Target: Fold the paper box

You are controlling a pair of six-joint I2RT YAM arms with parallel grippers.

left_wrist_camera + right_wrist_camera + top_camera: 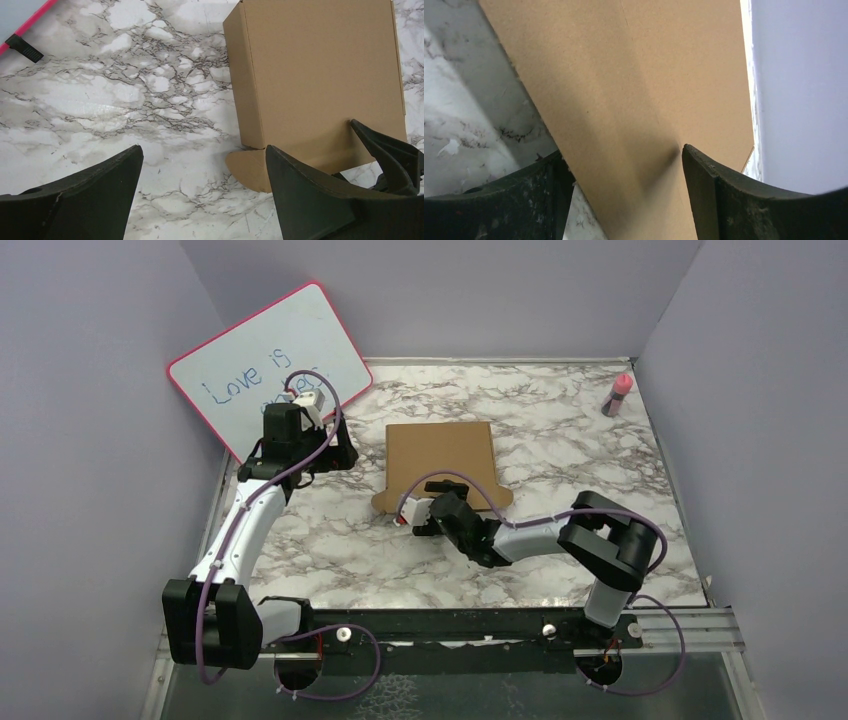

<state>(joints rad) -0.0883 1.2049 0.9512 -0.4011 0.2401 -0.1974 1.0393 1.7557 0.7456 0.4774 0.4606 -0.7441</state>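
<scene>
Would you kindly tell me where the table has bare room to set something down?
Free: marble between the paper box and the pink-capped object; marble between the left arm and the right claw. Crowded: the box's near edge, and around the left claw by the whiteboard.

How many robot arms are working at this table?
2. The left arm stands at the left, near the whiteboard; the right arm reaches from the right to the near edge of the paper box. None seems hidden.
</scene>
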